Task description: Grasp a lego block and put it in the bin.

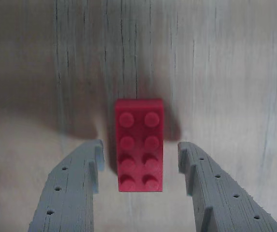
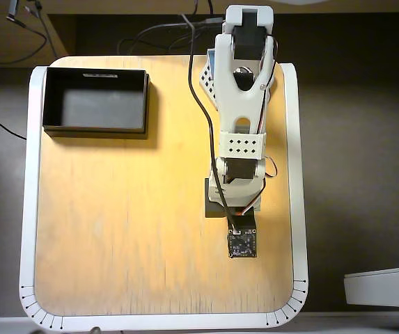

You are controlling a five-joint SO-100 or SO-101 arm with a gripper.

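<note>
While the arm (image 2: 241,132) reaches out over the wooden table (image 2: 115,229), one red block (image 1: 139,145) lies flat on the wood, studs up, eight of them in two rows of four. From the wrist view the gripper (image 1: 140,162) hangs part open, its two grey fingers (image 1: 75,188) on either side of the block's near half, with a gap of bare wood on each side; neither finger touches it, and it holds nothing. From overhead the block is hidden under the arm's wrist. One black bin (image 2: 95,75) sits at the table's far left corner in that view, well apart from the arm, with a small white label on its far rim.
</note>
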